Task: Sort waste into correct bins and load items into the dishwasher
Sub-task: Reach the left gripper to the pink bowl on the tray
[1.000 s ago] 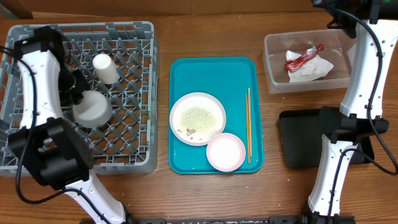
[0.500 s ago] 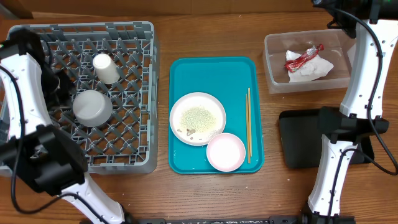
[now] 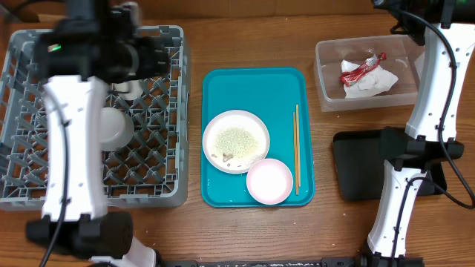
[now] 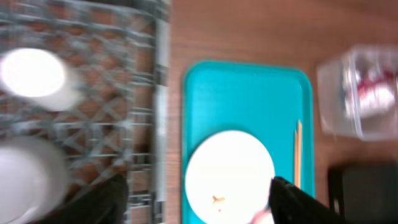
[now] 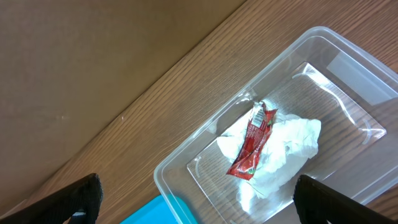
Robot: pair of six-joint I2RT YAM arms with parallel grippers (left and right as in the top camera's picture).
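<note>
While the left arm hangs over the top of the grey dish rack (image 3: 178, 111), the left claw (image 4: 202, 202) is spread wide, with nothing between its two fingers (image 4: 115, 199). The picture from that arm is blurry, but both dark fingers show far apart. A small white cup (image 3: 129, 87) sits in the rack, partly hidden under the arm. Just below it in the view from above, a pale grey bowl (image 3: 113, 127) sits in the rack too, and it looks turned bottom side up.

Beside the rack lies the flat teal tray (image 3: 252, 85). On it rests the round plate (image 3: 236, 141), with pale rice crumbs (image 3: 237, 137) spread over it and a little brown bit near its edge. The small pink bowl (image 3: 269, 181) sits right against the plate's lower right side. The thin chopsticks (image 3: 297, 148) lie straight along the right side of the tray, near the plate but apart from it.

The right claw (image 5: 196, 190) is up high over the far right corner of the table (image 3: 245, 37). Its fingers are wide apart too, and it holds nothing. Below it stands the clear tub (image 3: 324, 93). The white napkin (image 3: 375, 83) lies crumpled in the tub, and the red wrapper (image 3: 362, 69) lies on top of the napkin. The black tray (image 3: 356, 174) sits near the tub, closer to the front edge, partly hidden by the right arm.
</note>
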